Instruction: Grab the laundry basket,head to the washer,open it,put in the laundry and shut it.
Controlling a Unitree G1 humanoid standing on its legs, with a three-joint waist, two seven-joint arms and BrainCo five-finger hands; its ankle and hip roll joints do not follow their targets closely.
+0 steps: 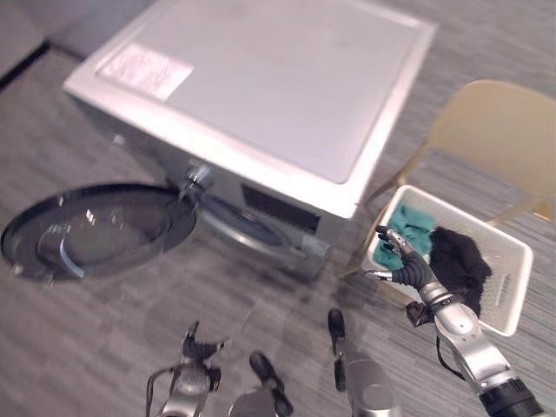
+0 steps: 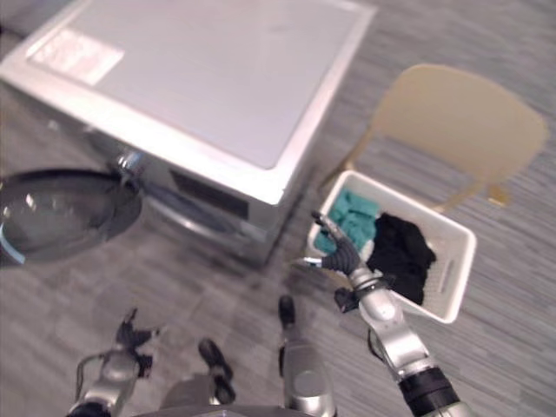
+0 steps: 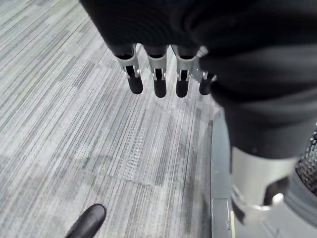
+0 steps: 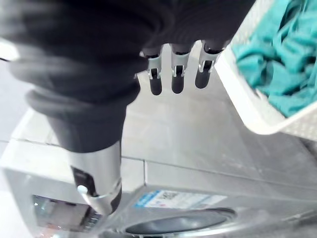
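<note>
Fingers of right hand (image 2: 340, 254) spread, empty | laundry basket (image 2: 456, 282) just beside | washer (image 1: 261, 104) door open

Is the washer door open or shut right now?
Open. The round dark glass door of the silver washing machine is swung fully out to the side, exposing the drum opening.

A laundry corner: washer (image 1: 261, 104), white basket (image 1: 512, 261), grey carpet floor (image 1: 104, 330), chair (image 1: 504, 130).

The washer (image 1: 261, 95) is set ahead, its door (image 1: 91, 228) swung open to the left; the laundry basket (image 1: 512, 261) is placed right of it, on a chair (image 1: 504, 130); clothes (image 1: 456, 261) are held in the basket.
</note>
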